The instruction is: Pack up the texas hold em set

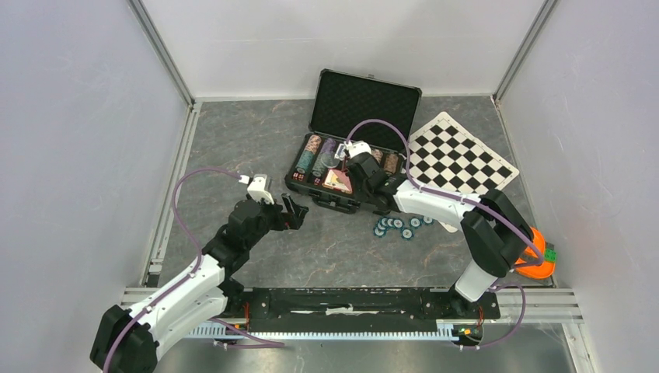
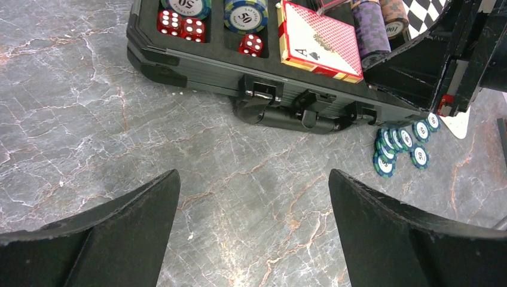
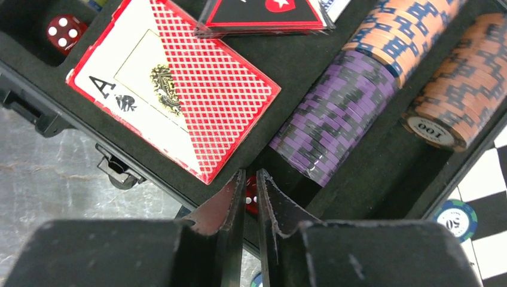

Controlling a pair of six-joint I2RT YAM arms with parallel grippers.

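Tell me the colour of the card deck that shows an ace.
The deck is red with white lattice, clearest in the right wrist view.

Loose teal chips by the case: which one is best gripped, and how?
Probably the teal chip lying flat apart from the overlapping chips: come straight down and pinch opposite points of its rim, since the flat pose leaves only the thin edge.

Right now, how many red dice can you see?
4 dice: two together at the case's left end, one beside the red deck, one by the right gripper. More may hide.
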